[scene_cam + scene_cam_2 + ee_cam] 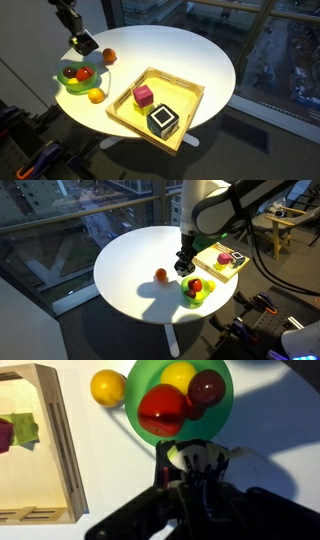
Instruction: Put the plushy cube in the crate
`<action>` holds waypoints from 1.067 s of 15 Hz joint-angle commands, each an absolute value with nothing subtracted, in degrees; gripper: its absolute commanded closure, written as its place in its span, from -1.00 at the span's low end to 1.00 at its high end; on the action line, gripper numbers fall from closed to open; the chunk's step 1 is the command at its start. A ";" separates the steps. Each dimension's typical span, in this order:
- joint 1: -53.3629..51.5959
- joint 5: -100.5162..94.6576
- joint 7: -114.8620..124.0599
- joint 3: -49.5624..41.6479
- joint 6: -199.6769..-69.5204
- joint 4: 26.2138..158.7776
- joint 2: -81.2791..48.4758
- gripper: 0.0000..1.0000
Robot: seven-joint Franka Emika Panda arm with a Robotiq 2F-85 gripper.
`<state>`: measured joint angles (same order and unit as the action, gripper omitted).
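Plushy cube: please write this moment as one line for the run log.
gripper: shut on plushy cube | place: beside green bowl | crate: holds pink cube, black cube | plushy cube: not yet in crate

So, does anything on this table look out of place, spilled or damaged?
Nothing looks spilled or damaged. Only two things lie loose on the table, outside the green bowl: an orange fruit and a yellow fruit. The plushy cube is held in the gripper, not yet in the crate.
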<state>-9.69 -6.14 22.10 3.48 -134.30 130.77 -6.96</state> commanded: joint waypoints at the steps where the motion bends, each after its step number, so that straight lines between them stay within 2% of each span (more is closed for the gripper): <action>1: -7.14 -2.86 18.71 3.36 -134.65 135.23 -1.66 0.86; 11: -2.10 0.86 12.94 1.21 -135.94 140.94 3.84 0.87; 12: -2.44 0.56 14.45 1.76 -134.99 138.99 1.65 0.68; 16: -2.15 0.56 14.26 1.51 -135.33 139.65 2.11 0.68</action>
